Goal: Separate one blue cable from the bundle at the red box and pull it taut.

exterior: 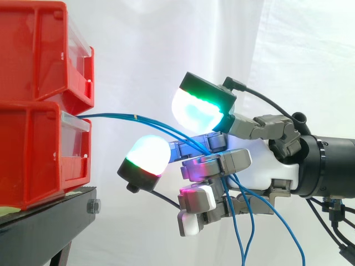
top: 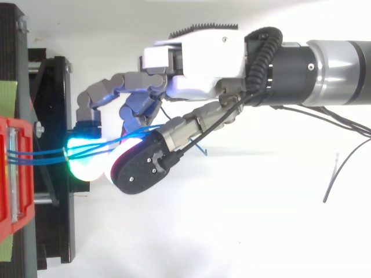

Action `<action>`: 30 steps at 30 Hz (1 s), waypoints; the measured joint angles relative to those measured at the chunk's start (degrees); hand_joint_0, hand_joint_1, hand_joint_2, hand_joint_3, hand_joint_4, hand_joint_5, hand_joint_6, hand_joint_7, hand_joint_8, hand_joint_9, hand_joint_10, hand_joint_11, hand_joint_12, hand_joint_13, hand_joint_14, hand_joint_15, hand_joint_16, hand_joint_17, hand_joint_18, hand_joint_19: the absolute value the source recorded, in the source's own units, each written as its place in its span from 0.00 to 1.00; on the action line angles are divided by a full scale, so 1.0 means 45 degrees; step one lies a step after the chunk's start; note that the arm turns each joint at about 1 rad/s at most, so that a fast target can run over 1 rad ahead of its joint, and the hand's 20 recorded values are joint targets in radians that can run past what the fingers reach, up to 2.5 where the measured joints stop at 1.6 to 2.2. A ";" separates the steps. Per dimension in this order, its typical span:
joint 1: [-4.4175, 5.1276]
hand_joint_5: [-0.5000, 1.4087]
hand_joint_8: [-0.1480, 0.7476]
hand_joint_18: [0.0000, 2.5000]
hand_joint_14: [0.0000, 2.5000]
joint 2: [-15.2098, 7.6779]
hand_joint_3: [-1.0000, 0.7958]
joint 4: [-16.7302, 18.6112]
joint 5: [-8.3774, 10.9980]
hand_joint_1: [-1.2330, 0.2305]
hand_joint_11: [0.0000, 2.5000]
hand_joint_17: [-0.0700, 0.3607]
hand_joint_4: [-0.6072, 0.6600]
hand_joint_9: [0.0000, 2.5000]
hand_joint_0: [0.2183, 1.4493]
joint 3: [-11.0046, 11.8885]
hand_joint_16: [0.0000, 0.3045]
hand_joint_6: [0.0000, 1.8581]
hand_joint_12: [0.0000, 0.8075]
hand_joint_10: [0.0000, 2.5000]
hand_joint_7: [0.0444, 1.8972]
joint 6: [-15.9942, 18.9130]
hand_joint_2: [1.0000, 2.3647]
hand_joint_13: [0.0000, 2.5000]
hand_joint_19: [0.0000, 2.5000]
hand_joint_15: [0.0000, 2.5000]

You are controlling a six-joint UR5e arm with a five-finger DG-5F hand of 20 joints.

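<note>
Several thin blue cables leave the front of the lower red bin as a bundle tied by a small pale band. They run right in a shallow, nearly straight line into my hand. The hand comes in from the right at the bin's height, a short way off it. Its middle fingers are curled on the cables where they enter the hand, and the loose ends hang below the palm. Two glowing fingertips point toward the bin, above and below the strands. From above, the cables cross from the bin to the hand.
A second red bin is stacked on the lower one. Both rest on a black stand whose edge juts toward the hand. A white curtain hangs behind. Open space lies to the right of the stand, under and around the arm.
</note>
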 measured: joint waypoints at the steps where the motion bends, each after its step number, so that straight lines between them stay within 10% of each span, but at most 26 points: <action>1: -0.0024 0.19 0.50 0.31 0.01 0.0000 0.31 0.0009 -0.0009 0.46 0.50 0.37 0.66 0.29 0.29 0.0002 0.13 0.27 0.48 0.51 0.61 -0.0006 0.00 0.43 0.25 0.38; 30: -0.0180 0.16 0.49 0.33 0.01 0.0013 0.48 -0.0214 -0.0166 0.36 0.50 0.37 0.62 0.30 0.37 0.0571 0.13 0.43 0.48 0.61 0.44 -0.0840 0.01 0.45 0.26 0.40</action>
